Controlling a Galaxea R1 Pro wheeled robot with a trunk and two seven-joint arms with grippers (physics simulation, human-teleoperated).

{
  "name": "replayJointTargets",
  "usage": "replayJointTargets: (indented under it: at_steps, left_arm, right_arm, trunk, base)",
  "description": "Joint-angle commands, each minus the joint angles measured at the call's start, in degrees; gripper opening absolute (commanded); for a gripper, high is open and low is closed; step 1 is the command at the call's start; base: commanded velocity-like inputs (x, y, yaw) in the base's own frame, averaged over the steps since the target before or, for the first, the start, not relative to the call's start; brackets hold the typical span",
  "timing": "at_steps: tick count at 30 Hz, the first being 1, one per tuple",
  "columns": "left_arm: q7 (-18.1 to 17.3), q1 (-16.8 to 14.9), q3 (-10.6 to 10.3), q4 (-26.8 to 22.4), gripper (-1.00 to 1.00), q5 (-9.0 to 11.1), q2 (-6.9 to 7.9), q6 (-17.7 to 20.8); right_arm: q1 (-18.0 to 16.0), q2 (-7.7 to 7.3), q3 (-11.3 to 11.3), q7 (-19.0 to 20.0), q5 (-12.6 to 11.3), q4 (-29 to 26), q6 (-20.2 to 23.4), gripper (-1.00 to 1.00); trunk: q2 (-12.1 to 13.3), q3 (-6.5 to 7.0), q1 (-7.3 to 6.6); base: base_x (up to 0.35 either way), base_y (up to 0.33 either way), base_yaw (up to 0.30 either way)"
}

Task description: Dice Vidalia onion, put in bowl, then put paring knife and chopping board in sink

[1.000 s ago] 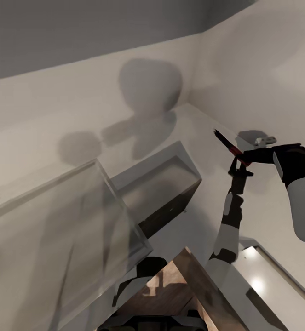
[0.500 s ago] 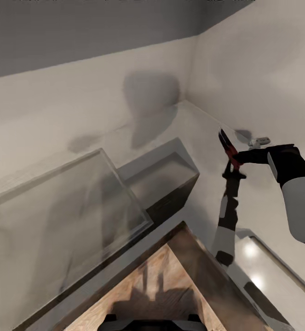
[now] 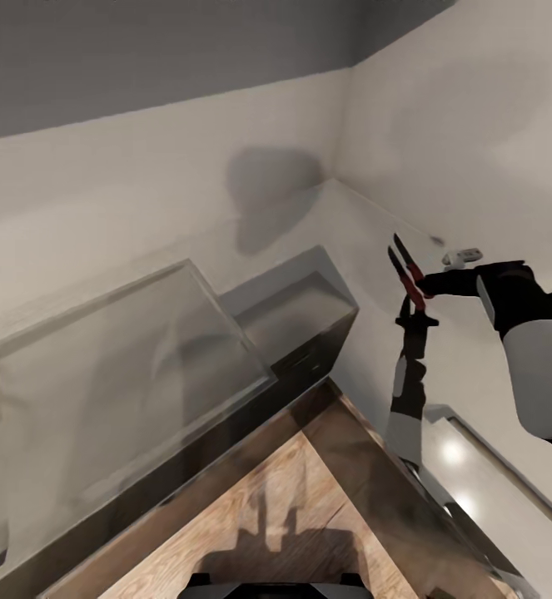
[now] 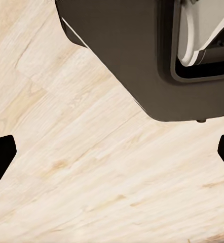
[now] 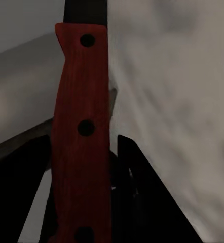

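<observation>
Holding a knife [image 3: 408, 270] aloft, the right gripper [image 3: 425, 291] is clamped on its handle — red, with dark rivets, the dark blade pointing up toward the pale wall [image 3: 459, 125]; the task's paring knife is given no handle colour, this one is red in both the head and right wrist [image 5: 79, 131] views. Left gripper [image 4: 112, 152]: fingers [image 4: 0, 157] spread wide, nothing between them, hanging over light wood flooring [image 4: 91, 167] beside a dark rounded base part [image 4: 122, 55]. Surroundings, head view — glossy grey countertop [image 3: 117, 349] along the wall, its reflective surface mirroring the arm [image 3: 525, 333]; a dark open box-like unit [image 3: 300, 316] at the counter's far corner; wood floor [image 3: 284, 507] below its edge.
</observation>
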Motion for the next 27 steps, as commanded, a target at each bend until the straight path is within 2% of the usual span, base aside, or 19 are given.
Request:
replayJointTargets:
  at_steps: [1, 16, 27]
  left_arm:
    - [0.3, 0.0, -0.2, -0.2, 1.00, 0.1, 0.02, 0.4]
    - [0.4, 0.0, 0.0, -2.1, 1.00, 0.3, -0.06, 0.4]
    - [0.5, 0.0, 0.3, -2.1, 1.00, 0.3, -0.08, 0.4]
  right_arm:
    - [0.0, 0.09, -0.4, 0.5, 0.6, -0.1, 0.2, -1.00]
    - [0.0, -0.08, -0.7, 0.2, 0.7, -0.6, -1.0, -1.00]
    - [0.0, -0.11, -0.8, 0.4, 0.5, 1.6, -1.1, -1.00]
  trunk:
    - [-0.1, -0.08, 0.04]
    - [-0.1, -0.08, 0.04]
    - [-0.1, 0.04, 0.04]
  base:
    - [-0.007, 0.000, 0.000]
    - [-0.001, 0.000, 0.000]
    - [0.000, 0.000, 0.000]
